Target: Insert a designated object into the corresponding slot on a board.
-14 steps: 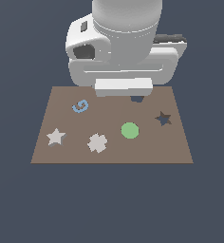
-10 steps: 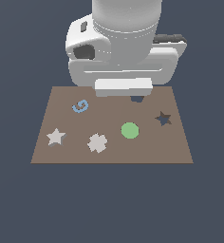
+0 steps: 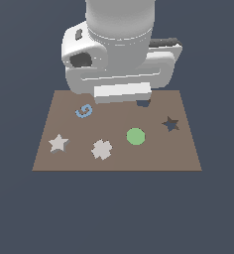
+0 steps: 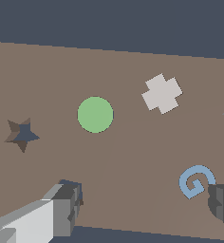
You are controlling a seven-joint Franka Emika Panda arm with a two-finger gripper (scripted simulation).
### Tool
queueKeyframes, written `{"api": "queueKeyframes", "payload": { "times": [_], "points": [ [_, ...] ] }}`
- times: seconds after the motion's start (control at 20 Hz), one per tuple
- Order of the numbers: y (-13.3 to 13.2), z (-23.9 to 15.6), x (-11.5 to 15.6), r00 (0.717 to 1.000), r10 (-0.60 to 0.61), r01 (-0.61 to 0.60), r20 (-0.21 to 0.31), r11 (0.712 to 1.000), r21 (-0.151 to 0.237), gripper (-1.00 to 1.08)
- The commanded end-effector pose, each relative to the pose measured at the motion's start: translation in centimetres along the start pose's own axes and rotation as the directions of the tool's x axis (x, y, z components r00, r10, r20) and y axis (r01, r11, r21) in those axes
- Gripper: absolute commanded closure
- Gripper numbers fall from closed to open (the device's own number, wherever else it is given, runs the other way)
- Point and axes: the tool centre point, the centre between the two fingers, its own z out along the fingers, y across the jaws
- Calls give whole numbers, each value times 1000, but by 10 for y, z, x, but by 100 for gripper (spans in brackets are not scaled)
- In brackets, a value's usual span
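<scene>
Sitting near the board's (image 3: 188,149) edge: star block (image 3: 58,143).

Brown board (image 3: 188,154); green disc (image 3: 135,136); blue swirl (image 3: 84,110); pale grey-beige star block (image 3: 58,143).

A green disc (image 3: 135,136) lies flat near the middle of the exterior view. At its nine o'clock, just beside it, sits a pale lobed flower-shaped piece (image 3: 102,149). A blue spiral piece (image 3: 84,110) lies at the flower piece's eleven o'clock, well apart from the disc. All three appear in the wrist view too: disc (image 4: 95,114), flower piece (image 4: 162,93), spiral (image 4: 195,181).
</scene>
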Motion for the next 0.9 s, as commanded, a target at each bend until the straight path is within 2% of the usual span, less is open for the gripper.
{"api": "queueKeyframes", "payload": {
  "times": [0.0, 0.45, 0.65, 0.85],
  "points": [
    [7, 4, -1, 1000, -31, 31, 0, 1000, -1, -92],
    [45, 22, -4, 980, -200, 200, -3, 980, -7, -92],
    [68, 33, -2, 954, -300, 300, -5, 954, -11, -92],
    [93, 46, 3, 913, -408, 408, -6, 913, -15, -92]
  ]
}}
